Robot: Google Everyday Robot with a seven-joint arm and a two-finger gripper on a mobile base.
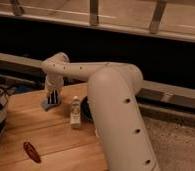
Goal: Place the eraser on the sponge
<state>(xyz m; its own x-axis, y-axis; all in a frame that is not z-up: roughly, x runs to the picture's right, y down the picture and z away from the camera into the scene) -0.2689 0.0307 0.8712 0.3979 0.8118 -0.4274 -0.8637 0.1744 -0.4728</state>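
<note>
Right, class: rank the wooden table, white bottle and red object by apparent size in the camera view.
Wooden table, largest.
White bottle and red object look alike; the red object is nearer the camera, so no ranking.
The gripper is at the blue sponge.

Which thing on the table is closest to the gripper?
The blue sponge, right below the gripper at the table's back left. The white bottle stands farther right, and the red thing lies near the front edge.

gripper [52, 96] at far left of the table [51, 135], poised over the sponge [46, 105], contact unclear | bottle [76, 111] upright just right of gripper, a touch nearer | flat oval piece [32, 151] well in front of gripper, near front edge | arm [113, 100] reaches in from gripper's right
</note>
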